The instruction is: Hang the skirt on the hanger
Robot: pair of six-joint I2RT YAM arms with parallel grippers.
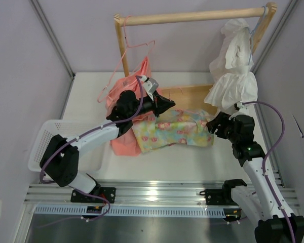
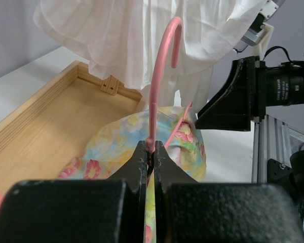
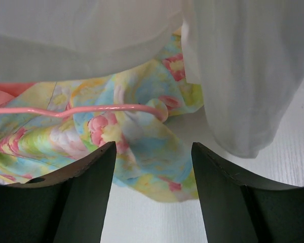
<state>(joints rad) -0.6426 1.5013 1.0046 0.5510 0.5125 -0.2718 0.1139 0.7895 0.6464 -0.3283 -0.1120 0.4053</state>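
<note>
The floral skirt [image 1: 175, 129] hangs above the white table between my two grippers. My left gripper [image 1: 164, 105] is over the middle of its back edge, shut on the neck of the pale-pink hanger [image 2: 161, 76]. The hanger's hook rises above the fingertips [image 2: 142, 154] in the left wrist view. In the right wrist view one hanger arm [image 3: 81, 109] runs across the skirt [image 3: 142, 147], and its end is tucked into the cloth. My right gripper [image 3: 152, 152] is open just over the skirt's right edge, also seen from above [image 1: 215, 124].
A white ruffled garment [image 1: 233, 76] hangs from the wooden rail [image 1: 192, 16] right above my right gripper. A salmon garment [image 1: 124, 109] on another pink hanger [image 1: 137, 45] hangs at left. The rack's wooden base [image 2: 50, 116] lies behind. A white basket [image 1: 45, 139] stands at far left.
</note>
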